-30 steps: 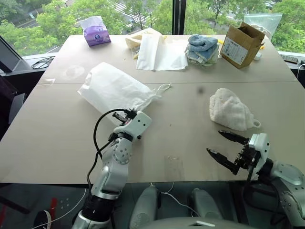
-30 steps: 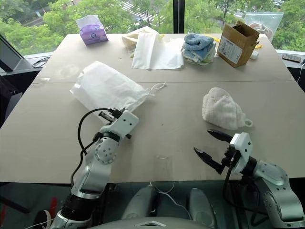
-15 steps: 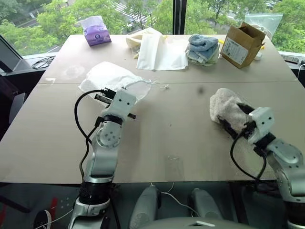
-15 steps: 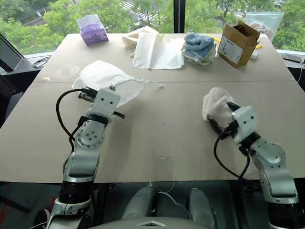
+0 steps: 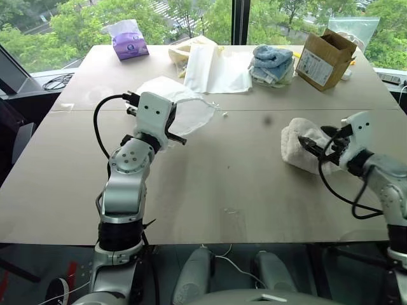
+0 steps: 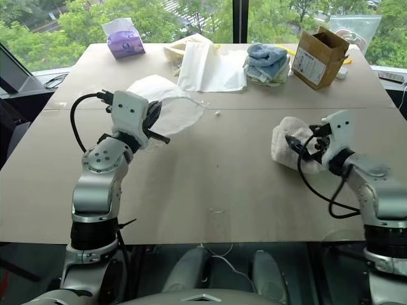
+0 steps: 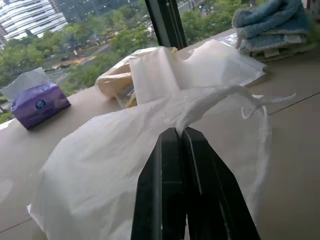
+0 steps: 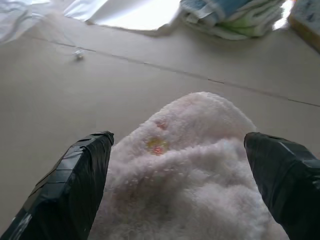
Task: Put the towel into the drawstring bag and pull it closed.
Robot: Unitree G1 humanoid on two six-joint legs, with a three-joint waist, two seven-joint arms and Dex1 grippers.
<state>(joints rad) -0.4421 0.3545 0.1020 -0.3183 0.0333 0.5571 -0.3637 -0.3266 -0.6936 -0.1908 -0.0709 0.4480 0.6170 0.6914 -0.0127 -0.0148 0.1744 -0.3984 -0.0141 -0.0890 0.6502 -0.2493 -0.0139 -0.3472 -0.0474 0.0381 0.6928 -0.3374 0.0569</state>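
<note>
So, left gripper (image 7: pixel 181 131) pinched tight on the big thin white fabric drawstring bag (image 5: pixel 184 111), lifting its edge off the tan table (image 5: pixel 229 184) | right gripper (image 8: pixel 180 150) spread wide, straddling the small fluffy off-white towel (image 8: pixel 190 165), right of the bag

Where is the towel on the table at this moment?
The towel lies on the table's right side, between the open fingers of the right gripper, nearer than the cardboard box.
</note>
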